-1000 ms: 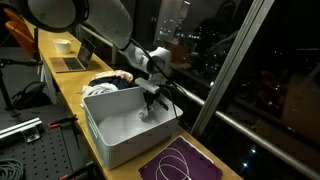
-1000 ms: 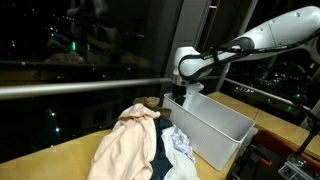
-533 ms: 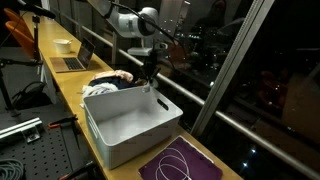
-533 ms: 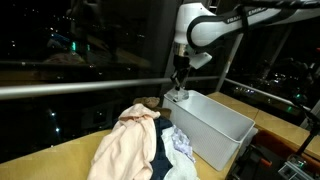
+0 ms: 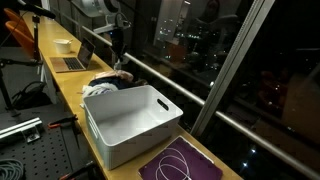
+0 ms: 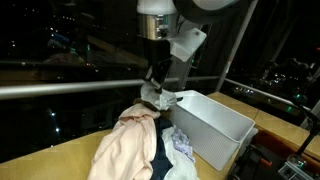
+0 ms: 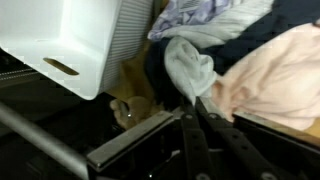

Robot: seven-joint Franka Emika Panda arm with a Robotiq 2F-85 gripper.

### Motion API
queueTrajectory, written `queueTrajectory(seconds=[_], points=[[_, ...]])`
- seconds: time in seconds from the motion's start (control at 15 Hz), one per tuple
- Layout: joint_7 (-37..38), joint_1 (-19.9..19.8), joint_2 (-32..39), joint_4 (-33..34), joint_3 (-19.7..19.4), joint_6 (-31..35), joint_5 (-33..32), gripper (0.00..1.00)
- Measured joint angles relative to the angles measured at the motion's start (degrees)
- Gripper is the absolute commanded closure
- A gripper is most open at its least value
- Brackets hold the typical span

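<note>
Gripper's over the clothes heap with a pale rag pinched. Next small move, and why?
Probably ease straight down a little: the gripper, shut on the pale cloth, hangs above the clothes pile, beside the white bin.

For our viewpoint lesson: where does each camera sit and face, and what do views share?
Exterior view: beside the white bin, facing the clothes pile; arm overhead.
Exterior view: beside the pile, facing the bin; gripper gripping a pale cloth.
Wrist view: down past fingers onto cloth, pile, bin.
All three share bin and pile.

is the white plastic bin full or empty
Empty: the white rectangular plastic bin shows a bare inside; the pile of clothes lies beside it.
</note>
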Motion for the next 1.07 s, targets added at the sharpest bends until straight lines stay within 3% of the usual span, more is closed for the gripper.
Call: queueTrajectory(seconds=[0.07, 0.13, 0.27, 0.47, 0.8, 0.87, 1.07], points=[[0.94, 1.80, 1.95, 2.01, 0.77, -1.39, 0.02, 0.99], [1.56, 3.44, 4.22, 4.21, 1.31, -2.52, 0.13, 0.71], [2.39, 6.47, 9.45, 9.28, 1.88, -4.12, 0.42, 0.64], [2.65, 9.57, 17.09, 16.79, 1.96, -6.35, 0.87, 0.42], [2.57, 10.38, 24.51, 26.34, 0.51, -10.06, 3.42, 0.06], [2.56, 10.18, 24.90, 27.22, 0.30, -10.37, 3.69, 0.01], [2.58, 9.46, 25.03, 28.69, 0.30, -10.78, 4.18, 0.00]])
